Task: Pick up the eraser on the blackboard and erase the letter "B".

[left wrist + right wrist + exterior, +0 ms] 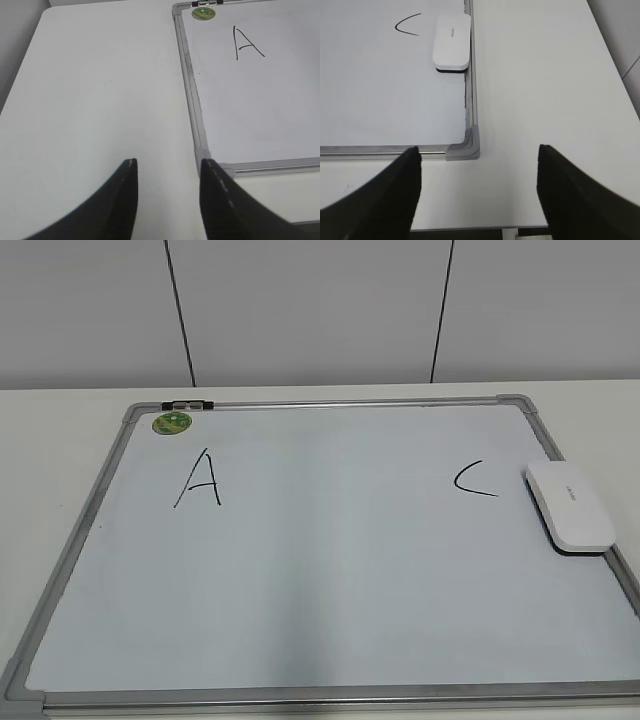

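Observation:
The blackboard (pixel 330 570) is a white dry-erase board with a silver frame, lying flat on the table. It bears a black "A" (pixel 200 480) at the left and a "C" (pixel 475 480) at the right. No letter "B" shows between them. The white eraser (pixel 570 506) lies at the board's right edge beside the "C"; it also shows in the right wrist view (pixel 451 42). My left gripper (pixel 167 167) is open and empty over the table, left of the board's near left corner. My right gripper (pixel 479 152) is open and empty near the board's near right corner (pixel 465 145).
A round green magnet (pixel 171 423) sits at the board's far left corner beside a black clip (pixel 188 405). The white table (pixel 100 90) extends left of the board and right of it (pixel 545 75). A grey wall (pixel 320 310) stands behind.

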`<state>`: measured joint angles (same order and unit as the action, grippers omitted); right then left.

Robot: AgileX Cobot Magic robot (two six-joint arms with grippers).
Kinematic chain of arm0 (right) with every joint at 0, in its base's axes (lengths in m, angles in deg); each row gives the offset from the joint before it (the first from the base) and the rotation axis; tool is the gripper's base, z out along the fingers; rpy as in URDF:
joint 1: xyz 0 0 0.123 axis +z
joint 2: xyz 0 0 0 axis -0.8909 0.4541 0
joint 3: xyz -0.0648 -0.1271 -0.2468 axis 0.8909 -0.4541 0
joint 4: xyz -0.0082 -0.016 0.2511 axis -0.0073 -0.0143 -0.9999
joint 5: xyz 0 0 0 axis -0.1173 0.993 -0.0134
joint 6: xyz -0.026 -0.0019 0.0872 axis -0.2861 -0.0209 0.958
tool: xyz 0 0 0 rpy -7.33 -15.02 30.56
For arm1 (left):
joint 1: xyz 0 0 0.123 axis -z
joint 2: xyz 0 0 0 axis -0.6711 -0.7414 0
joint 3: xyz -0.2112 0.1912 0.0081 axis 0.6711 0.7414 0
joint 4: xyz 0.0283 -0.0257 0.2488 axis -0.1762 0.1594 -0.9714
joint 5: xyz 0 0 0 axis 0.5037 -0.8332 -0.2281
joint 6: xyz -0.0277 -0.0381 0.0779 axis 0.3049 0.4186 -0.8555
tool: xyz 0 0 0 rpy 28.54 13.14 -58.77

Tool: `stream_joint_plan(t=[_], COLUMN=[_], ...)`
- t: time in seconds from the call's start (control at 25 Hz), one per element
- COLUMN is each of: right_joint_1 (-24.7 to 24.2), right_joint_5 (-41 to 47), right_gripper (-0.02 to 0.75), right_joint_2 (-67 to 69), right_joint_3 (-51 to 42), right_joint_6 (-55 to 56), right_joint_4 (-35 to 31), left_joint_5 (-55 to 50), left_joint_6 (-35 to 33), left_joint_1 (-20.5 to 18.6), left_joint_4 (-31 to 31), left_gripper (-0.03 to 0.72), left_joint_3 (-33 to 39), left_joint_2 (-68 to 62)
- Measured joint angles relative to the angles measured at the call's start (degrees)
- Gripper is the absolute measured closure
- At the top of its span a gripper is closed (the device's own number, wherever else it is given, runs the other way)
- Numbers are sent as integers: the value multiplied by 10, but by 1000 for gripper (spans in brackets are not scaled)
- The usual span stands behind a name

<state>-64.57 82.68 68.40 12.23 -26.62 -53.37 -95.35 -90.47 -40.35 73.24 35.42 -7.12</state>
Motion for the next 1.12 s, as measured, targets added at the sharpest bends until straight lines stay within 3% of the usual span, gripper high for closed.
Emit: stream_joint_plan(t=[1.12], right_joint_1=[-1], right_joint_5=[1], right_gripper=[202], right_joint_2=[-16], right_joint_3=[0], right_joint_6=[-1], right_joint_4=[0], left_joint_5=[0], left_joint_6=[0], left_joint_1=[0], left_joint_4=[0], left_gripper=[385], left_joint_3=[0], left_joint_2=[0])
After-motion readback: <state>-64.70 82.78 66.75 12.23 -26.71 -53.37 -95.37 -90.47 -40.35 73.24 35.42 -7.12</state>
